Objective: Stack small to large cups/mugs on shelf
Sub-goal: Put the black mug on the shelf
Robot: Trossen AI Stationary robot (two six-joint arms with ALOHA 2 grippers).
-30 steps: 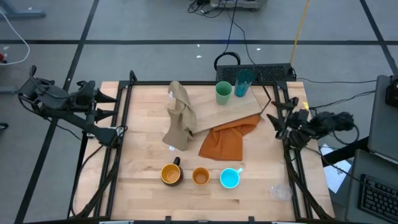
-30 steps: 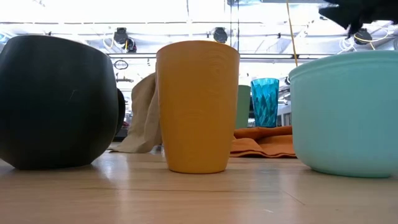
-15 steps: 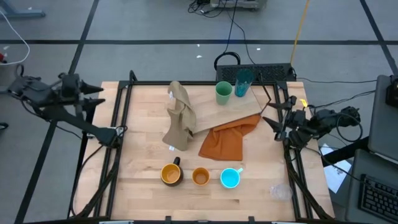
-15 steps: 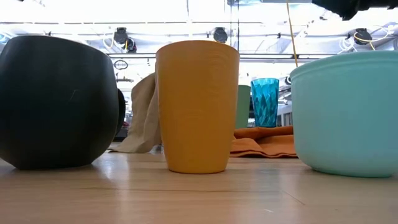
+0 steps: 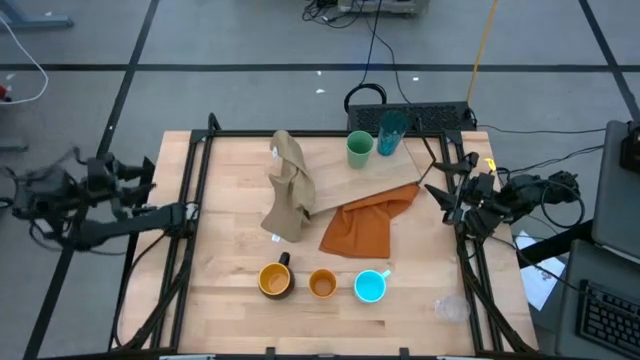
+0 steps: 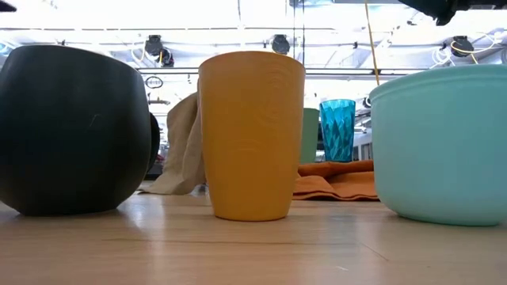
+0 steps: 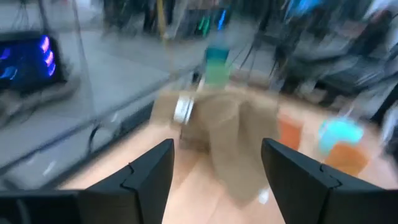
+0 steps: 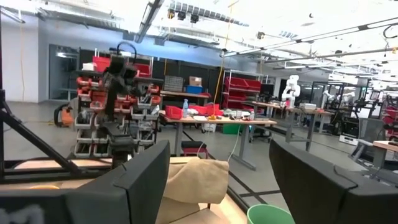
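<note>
On the shelf (image 5: 345, 185), a light wood panel at the back of the table, stand the teal tumbler (image 5: 392, 130) and the light green cup (image 5: 360, 149). Near the front edge, from left to right, stand the black mug with a yellow inside (image 5: 276, 280), the orange cup (image 5: 322, 284) and the cyan mug (image 5: 370, 286). The clear glass (image 5: 452, 308) stands at the front right. My left gripper (image 5: 140, 180) hangs open off the table's left edge. My right gripper (image 5: 445, 188) stands open at the right edge. Both are empty.
A crumpled tan cloth (image 5: 290, 188) lies left of the shelf. An orange cloth (image 5: 365, 225) lies at the shelf's near edge. Black frame rails run along both table sides. Bare wood lies between the cloths and the front row of cups.
My left arm has swung outward from the table's left edge and sunk, and its gripper has turned to face the table; its wrist view is blurred by the motion. My right gripper has risen a little. Both stay open. No cup has moved.
</note>
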